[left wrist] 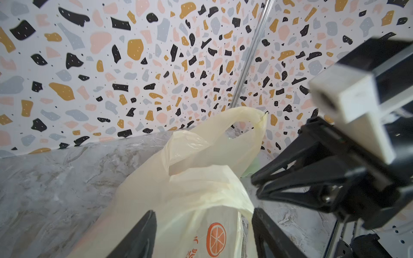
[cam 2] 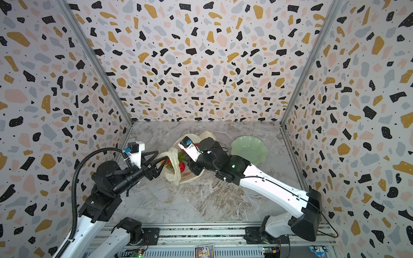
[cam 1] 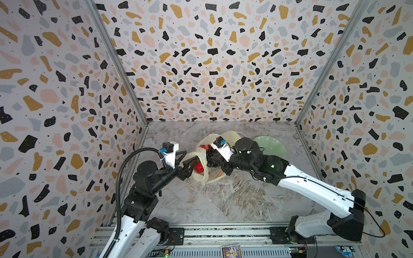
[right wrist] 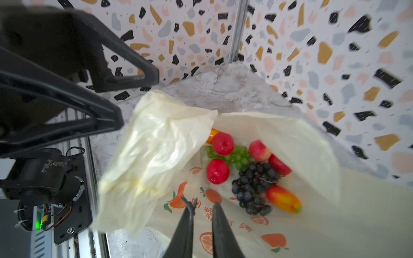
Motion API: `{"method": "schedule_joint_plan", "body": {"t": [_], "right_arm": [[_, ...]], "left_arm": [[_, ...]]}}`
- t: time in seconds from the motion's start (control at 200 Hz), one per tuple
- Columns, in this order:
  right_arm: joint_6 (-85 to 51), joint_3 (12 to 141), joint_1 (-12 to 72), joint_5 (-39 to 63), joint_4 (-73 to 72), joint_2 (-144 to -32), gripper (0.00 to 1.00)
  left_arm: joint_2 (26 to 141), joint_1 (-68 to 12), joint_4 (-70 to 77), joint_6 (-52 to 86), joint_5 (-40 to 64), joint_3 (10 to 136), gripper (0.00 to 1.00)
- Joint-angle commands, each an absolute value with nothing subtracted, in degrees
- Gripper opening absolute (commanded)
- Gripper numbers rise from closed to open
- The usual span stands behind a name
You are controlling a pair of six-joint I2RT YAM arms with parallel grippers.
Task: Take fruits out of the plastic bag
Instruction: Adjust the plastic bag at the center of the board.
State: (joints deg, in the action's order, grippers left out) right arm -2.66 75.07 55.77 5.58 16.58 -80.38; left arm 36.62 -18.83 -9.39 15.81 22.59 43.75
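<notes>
Left end effector: fingers spread wide and gripping nothing. Cream bag film fills the gap between them; whether they touch it cannot be told.
Right end effector: fingers drawn close with only a slim gap, and nothing seen clamped. A thin dark wisp sits at one tip, unidentifiable. Whether any film is caught cannot be told.
Writing: the plastic bag carries printed orange slices, whole oranges and orange-red characters, too blurred to read. A colourful card lies by the front rail, its text illegible.
Plastic bag, position: on the marble desk between the two arms, its mouth open toward the Right end effector. One loop handle stands upright.
Fruits, position: all inside the bag, on its lower printed panel.
Fruits, itemised: four red apple-like fruits, green grapes, dark grapes and a red-yellow mango-like fruit. An orange fruit is half hidden under the film.
Fruits relative to Right end effector: the dark grapes are nearest, just beyond the fingertips and apart from them.
Fruits relative to Left end effector: in a top view a red fruit shows just beyond its tips at the bag's edge.
Green dish: on the desk behind the right arm, near the bag.
</notes>
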Motion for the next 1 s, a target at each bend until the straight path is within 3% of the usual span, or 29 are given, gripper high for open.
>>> {"method": "schedule_joint_plan", "body": {"t": [0.0,0.27,0.426,0.791,0.911,0.991], "right_arm": [[-9.0,72.3,52.7,15.6,5.7,-79.6,0.17],[-18.2,72.3,52.5,29.3,-3.9,-83.5,0.16],[-19.5,76.4,52.5,31.9,-2.8,-86.3,0.18],[-20.3,83.5,53.1,39.0,-1.6,-92.0,0.20],[-19.1,86.4,53.9,38.9,0.9,-93.9,0.21],[-18.8,87.0,53.8,38.6,1.4,-94.4,0.21]], "left_arm": [[37.7,-18.9,-7.5,17.9,26.0,44.5,0.69],[36.6,-19.1,-8.7,15.7,37.3,43.9,0.72],[35.2,-19.2,-12.4,13.1,35.6,44.8,0.79],[37.7,-20.8,-10.5,14.3,31.8,43.0,0.79],[38.4,-21.6,-8.3,15.2,31.5,42.5,0.73],[39.6,-21.8,-8.3,15.3,31.3,42.5,0.58]]}}
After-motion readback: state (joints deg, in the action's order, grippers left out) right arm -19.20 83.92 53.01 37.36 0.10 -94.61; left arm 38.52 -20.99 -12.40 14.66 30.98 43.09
